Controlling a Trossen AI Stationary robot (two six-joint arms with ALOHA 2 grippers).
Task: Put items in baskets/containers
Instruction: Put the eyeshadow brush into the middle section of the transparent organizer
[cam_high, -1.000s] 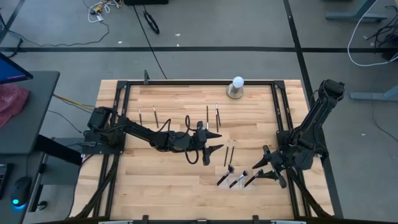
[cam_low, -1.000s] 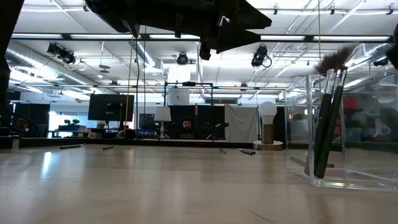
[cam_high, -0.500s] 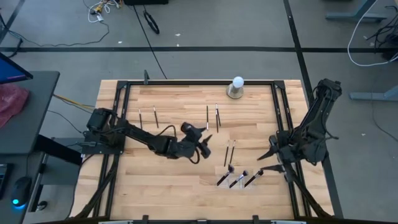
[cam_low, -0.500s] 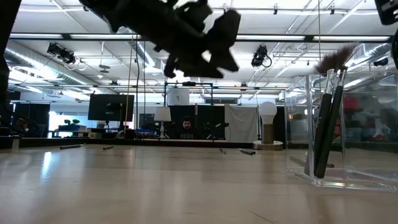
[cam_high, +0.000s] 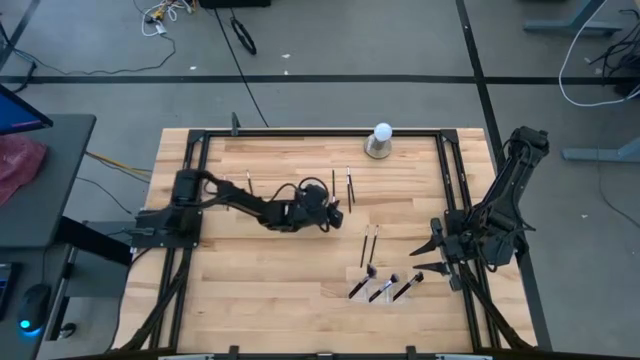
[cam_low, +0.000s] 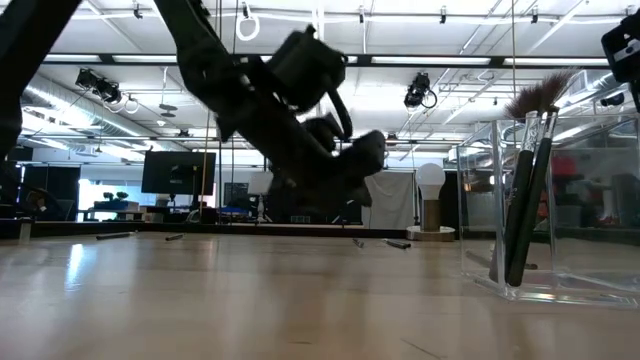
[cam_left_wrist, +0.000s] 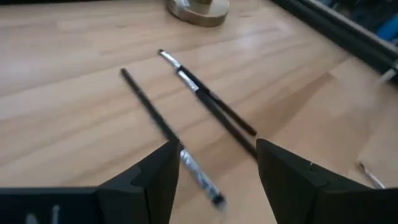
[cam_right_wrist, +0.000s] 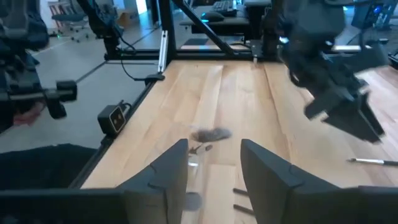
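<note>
Several slim brushes lie flat on the wooden table. Three of them (cam_high: 333, 184) (cam_high: 349, 186) lie near the far edge, two more (cam_high: 368, 246) at mid-table. My left gripper (cam_high: 335, 211) hovers low and open just near of the far three; in its wrist view one brush (cam_left_wrist: 151, 114) runs into the gap between the fingers, untouched. The clear tray (cam_high: 394, 293) holds three brushes (cam_low: 525, 200), which lean against its wall, bristles up. My right gripper (cam_high: 424, 257) hangs open, right of the tray.
A white ball on a grey round base (cam_high: 380, 140) stands at the far edge. Another brush (cam_high: 248, 180) lies far left beside my left arm. A black frame rail (cam_high: 455, 190) borders the table. Bare wood lies near of my left arm.
My left gripper has gone down and toward the table's far edge, rolling as it went, and now hangs low by the far brushes. My right gripper has drawn back a little from the tray and turned. No brush has moved.
</note>
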